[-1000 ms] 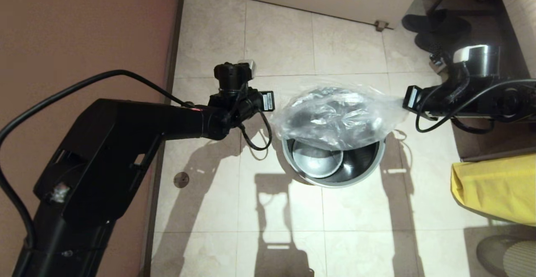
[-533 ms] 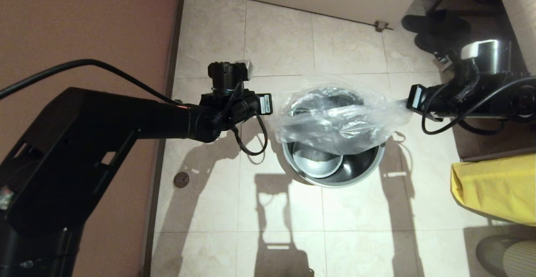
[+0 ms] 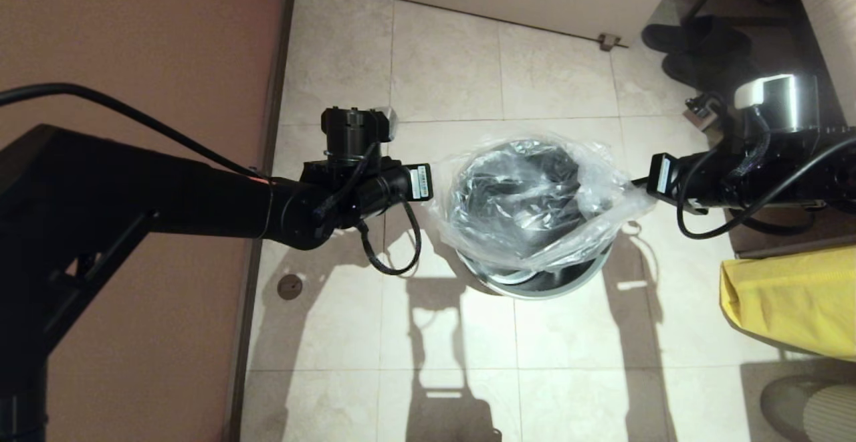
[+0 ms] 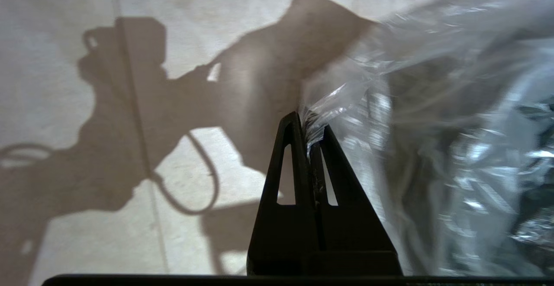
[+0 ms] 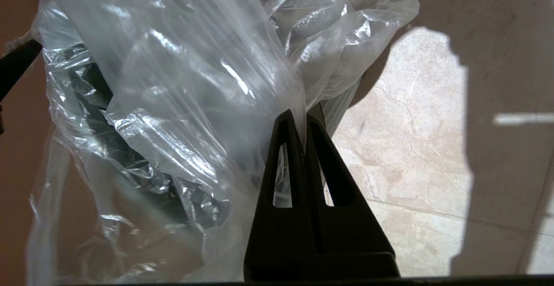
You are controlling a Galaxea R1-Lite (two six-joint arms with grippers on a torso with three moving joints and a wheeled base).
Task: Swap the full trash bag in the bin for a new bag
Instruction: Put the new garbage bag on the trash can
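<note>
L gripper (image 4: 308, 123) clamped on new bag (image 3: 535, 201) edge, R gripper (image 5: 303, 117) pinching opp. edge; bag stretched betw. them over bin (image 3: 535, 285) mouth.

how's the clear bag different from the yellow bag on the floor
The new bag is see-through and crinkly; the yellow bag is opaque. The new bag is stretched over the bin between the left gripper and right gripper; the yellow bag sits aside, untouched.

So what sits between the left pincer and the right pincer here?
In the head view, the new bag, pinched at opposite edges by the left pincer and right pincer, spans the gap over the bin.
</note>
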